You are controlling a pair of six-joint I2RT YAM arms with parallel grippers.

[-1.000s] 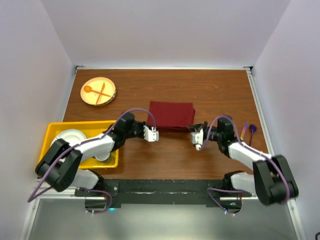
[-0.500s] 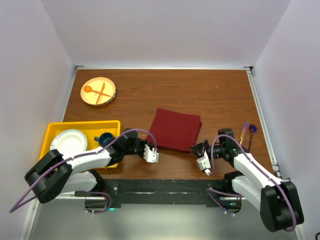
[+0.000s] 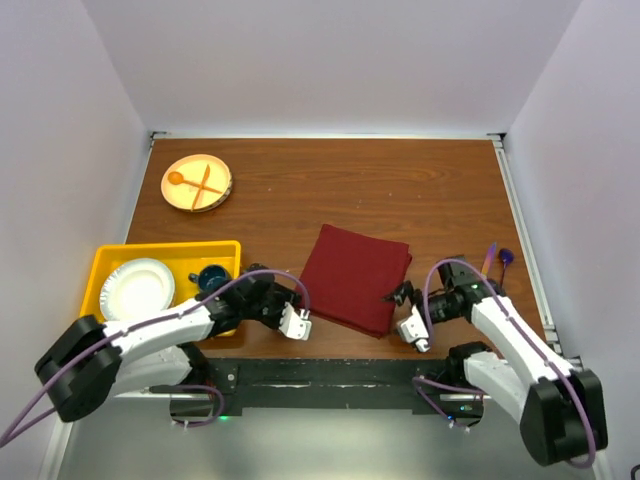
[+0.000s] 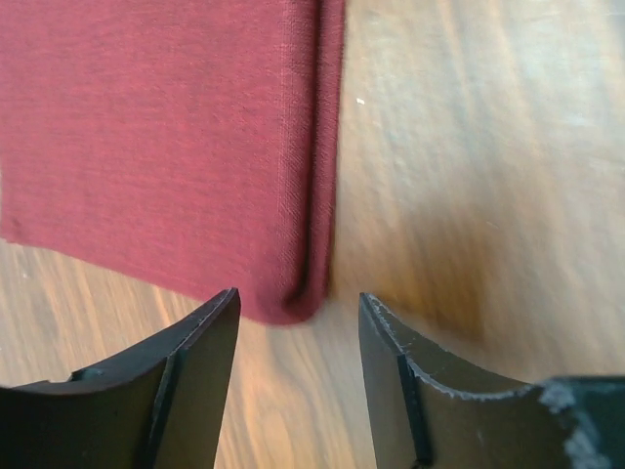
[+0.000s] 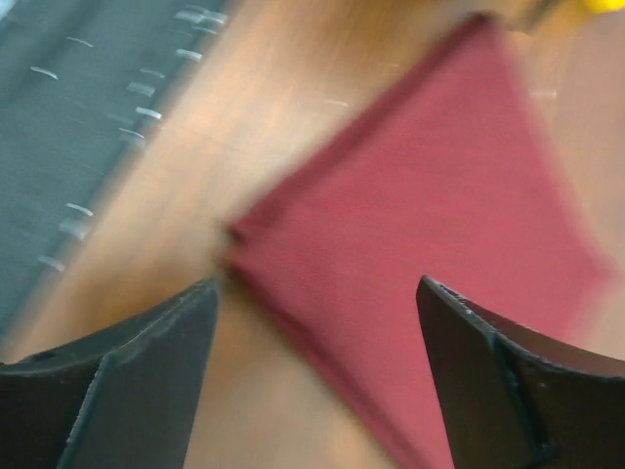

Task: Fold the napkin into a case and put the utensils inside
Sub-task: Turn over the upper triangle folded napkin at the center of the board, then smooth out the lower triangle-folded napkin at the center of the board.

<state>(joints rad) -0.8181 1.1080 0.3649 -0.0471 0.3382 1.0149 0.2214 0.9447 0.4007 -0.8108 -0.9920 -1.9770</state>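
Wooden surface carries the napkin; left fingers at its 8 o'clock, right fingers at 4 o'clock, both spread, holding nothing.

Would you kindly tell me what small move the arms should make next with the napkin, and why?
Probably ease the left gripper forward and close it on the napkin corner lying ahead of its open jaws, to begin another fold: the cloth is a broad square, not a narrow case, and the right gripper is open too.
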